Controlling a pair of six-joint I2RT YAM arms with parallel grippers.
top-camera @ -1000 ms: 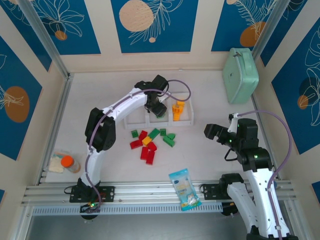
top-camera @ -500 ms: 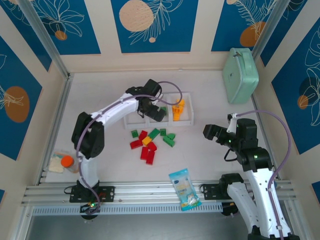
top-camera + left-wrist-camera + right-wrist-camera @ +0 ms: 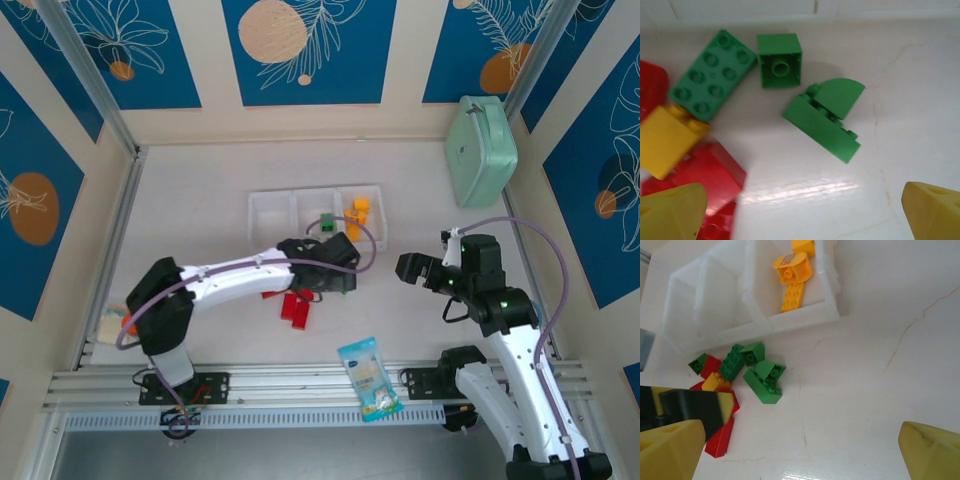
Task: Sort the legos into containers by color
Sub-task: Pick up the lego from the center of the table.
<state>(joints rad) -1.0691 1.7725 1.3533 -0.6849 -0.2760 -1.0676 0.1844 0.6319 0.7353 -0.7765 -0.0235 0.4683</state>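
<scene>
left gripper: jaws wide apart, empty, low over loose legos | right gripper: jaws wide apart, empty, right of pile | legos: red, green, yellow pile mid-frame just below bins | bins: green brick in middle, orange bricks in right

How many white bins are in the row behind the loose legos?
3, joined side by side: left bin, middle bin with a green lego, right bin with orange legos.
</scene>
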